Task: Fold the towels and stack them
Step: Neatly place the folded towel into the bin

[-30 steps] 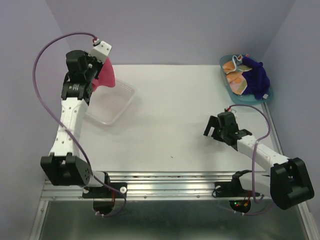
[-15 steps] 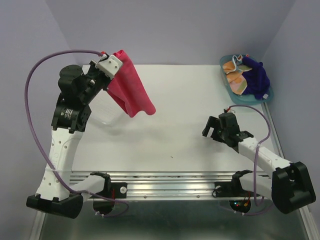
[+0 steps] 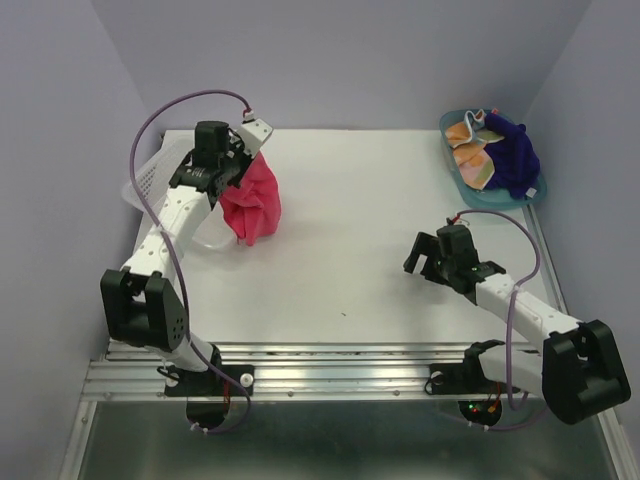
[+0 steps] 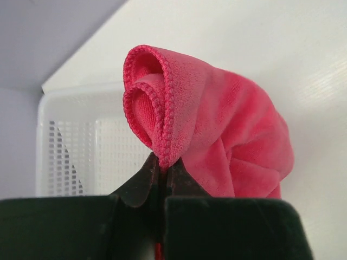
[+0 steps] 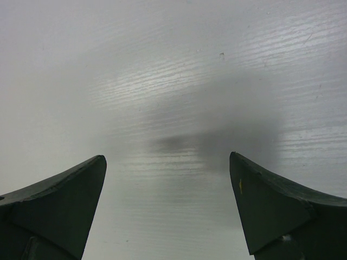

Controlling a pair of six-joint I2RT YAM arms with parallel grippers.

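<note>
- Our left gripper point(image 4: 162, 169) is pinched almost shut on a thin bite of rolled hem of the pink towel point(image 4: 227, 135).
- The towel hangs from it in a bunch just beside the basket point(image 4: 65, 135), on the side toward the middle of the tabletop point(image 3: 360, 230). We cannot tell whether its lowest folds touch the surface.
- Our right gripper point(image 5: 168, 162) stands wide open and holds nothing, over bare tabletop well apart from the basket.
- The orange towel point(image 3: 470, 158) and the purple towel point(image 3: 515, 155) lie heaped together in the tray point(image 3: 445, 128), at the far corner across from the basket, neither one folded yet.
- We judge the hold to be slight, so a quick swing could pull the hem free and drop the towel in a heap.
- If we lower the towel as it hangs, it will likely land crumpled, with no flat sheet to fold and its corners buried.
- This close to the basket, trailing cloth could catch on the rim or drape back inside.
- The left arm could also nudge the light basket, which sits near the tabletop's edge.
- The right gripper, reaching for a second corner, could pinch several layers at once, because the folds hide the edges.
</note>
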